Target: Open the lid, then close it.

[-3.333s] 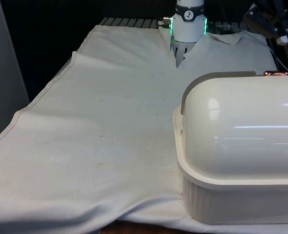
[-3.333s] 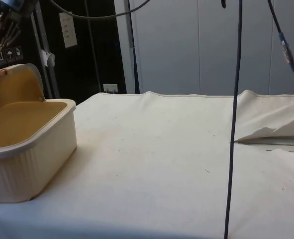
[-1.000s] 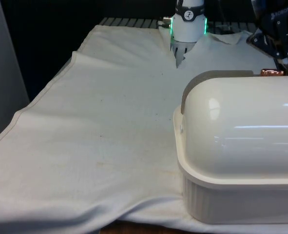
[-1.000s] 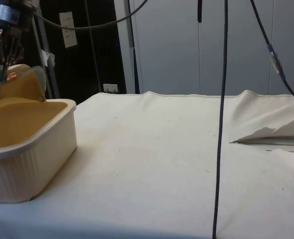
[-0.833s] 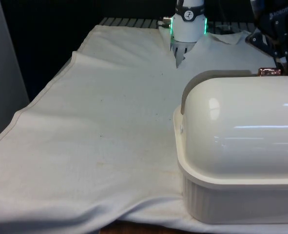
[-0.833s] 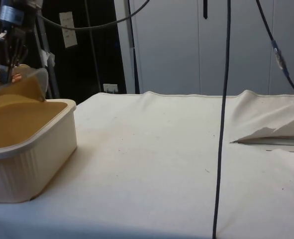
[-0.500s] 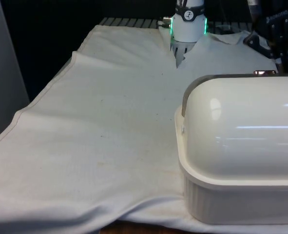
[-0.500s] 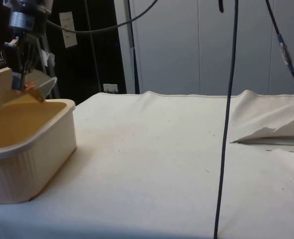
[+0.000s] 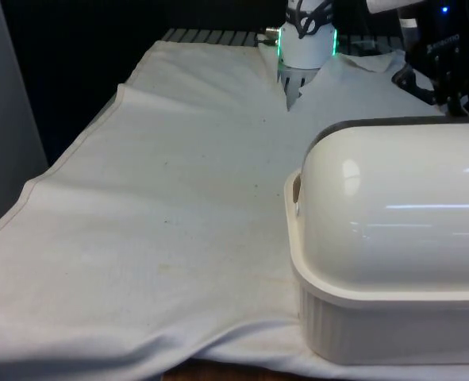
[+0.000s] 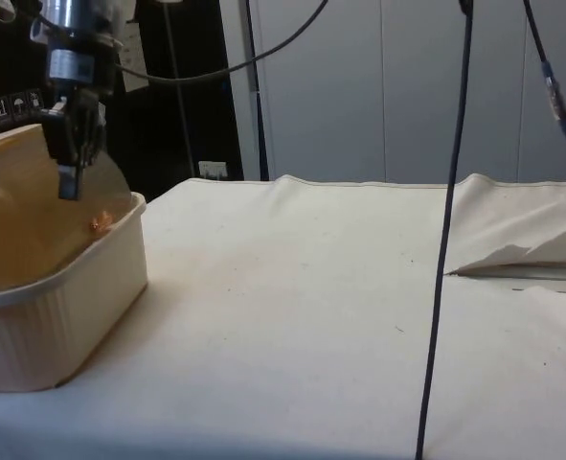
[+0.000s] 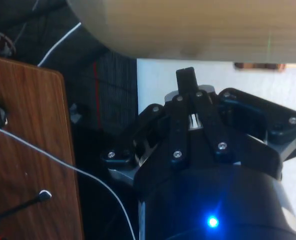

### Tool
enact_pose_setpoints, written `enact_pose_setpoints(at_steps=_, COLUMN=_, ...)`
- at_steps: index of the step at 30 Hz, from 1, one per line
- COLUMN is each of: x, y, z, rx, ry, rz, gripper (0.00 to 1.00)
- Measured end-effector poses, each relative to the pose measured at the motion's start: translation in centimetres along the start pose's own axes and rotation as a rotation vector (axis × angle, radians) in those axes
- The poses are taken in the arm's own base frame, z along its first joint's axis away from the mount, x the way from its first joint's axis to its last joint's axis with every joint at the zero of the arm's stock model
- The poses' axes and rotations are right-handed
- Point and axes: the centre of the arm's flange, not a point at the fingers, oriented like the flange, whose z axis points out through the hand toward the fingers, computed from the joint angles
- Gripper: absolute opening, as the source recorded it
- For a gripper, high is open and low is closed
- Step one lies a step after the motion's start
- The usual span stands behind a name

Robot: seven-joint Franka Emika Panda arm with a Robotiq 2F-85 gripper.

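Looking from the side, the bread box [image 10: 67,297] shows its curved lid [image 10: 24,211] nearly down, a copper knob [image 10: 98,225] just above the rim. From the front, the domed lid [image 9: 393,206] hides that knob. The gripper [image 10: 70,182] hangs just above the knob, fingers [image 11: 188,82] pressed together on nothing. The box sits at the surface's [image 9: 163,206] near right.

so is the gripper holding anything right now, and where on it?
Nothing held. The gripper has its fingers shut together, empty, against the bread box lid, above the copper handle rather than around it.
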Motion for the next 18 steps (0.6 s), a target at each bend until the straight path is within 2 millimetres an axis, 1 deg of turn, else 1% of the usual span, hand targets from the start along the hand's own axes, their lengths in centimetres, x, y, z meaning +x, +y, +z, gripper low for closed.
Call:
enact_pose_setpoints(at_steps=4, x=-1.2, y=-0.1, z=0.2, rx=-0.001, ry=-0.021, rz=0.006, gripper=0.0)
enact_pose_setpoints(at_steps=7, x=-1.6, y=-0.1, z=0.1, rx=-0.002, ry=-0.025, rz=0.008, gripper=0.0)
enact_pose_setpoints(at_steps=11, x=-2.6, y=-0.1, z=0.0, rx=-0.004, ry=-0.036, rz=0.014, gripper=0.0)
enact_pose_setpoints(at_steps=18, x=-3.9, y=0.0, z=0.0, rx=-0.01, ry=-0.044, rz=0.023, gripper=0.0)
